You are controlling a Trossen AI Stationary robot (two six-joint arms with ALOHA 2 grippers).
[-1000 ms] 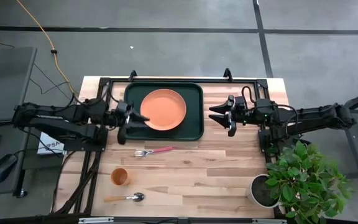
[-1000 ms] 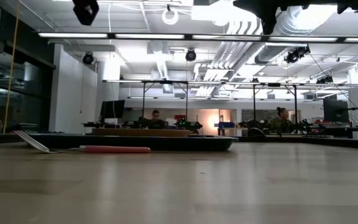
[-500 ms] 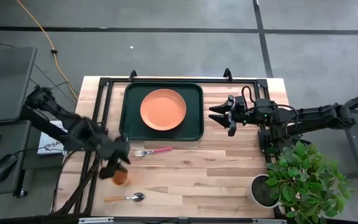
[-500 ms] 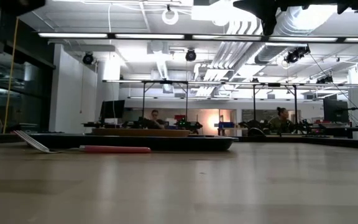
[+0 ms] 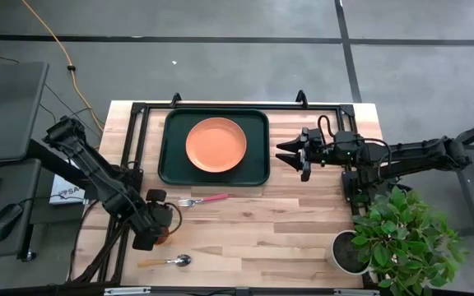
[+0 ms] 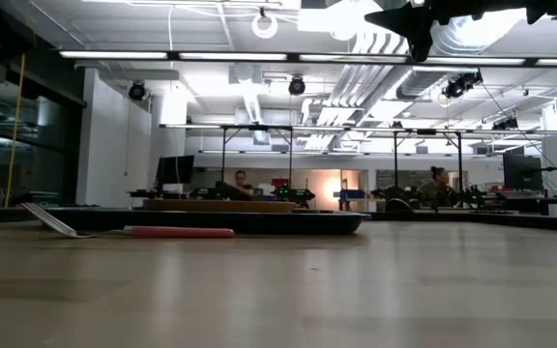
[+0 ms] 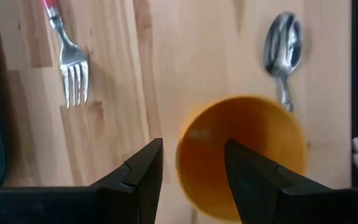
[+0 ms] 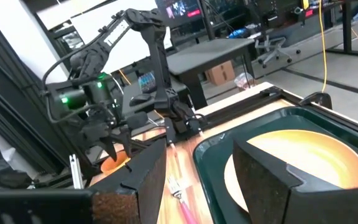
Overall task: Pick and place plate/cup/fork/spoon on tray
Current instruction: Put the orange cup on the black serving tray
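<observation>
Cup (image 7: 241, 155) sits just below the left tool (image 7: 191, 163), whose fingers are spread apart over its rim.

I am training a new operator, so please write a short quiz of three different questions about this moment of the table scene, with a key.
1. True or false: the plate already lies on the tray.
2. Multiple choice: the left gripper is over which thing? A) the fork B) the cup C) the spoon
3. Fill in: the right gripper waits beside the tray with its fingers ____.

Key
1. True. The plate sits inside the tray's rim.
2. B. In the left wrist view the open fingers straddle the cup's rim; fork and spoon lie apart on the table.
3. Open, holding nothing.
</observation>
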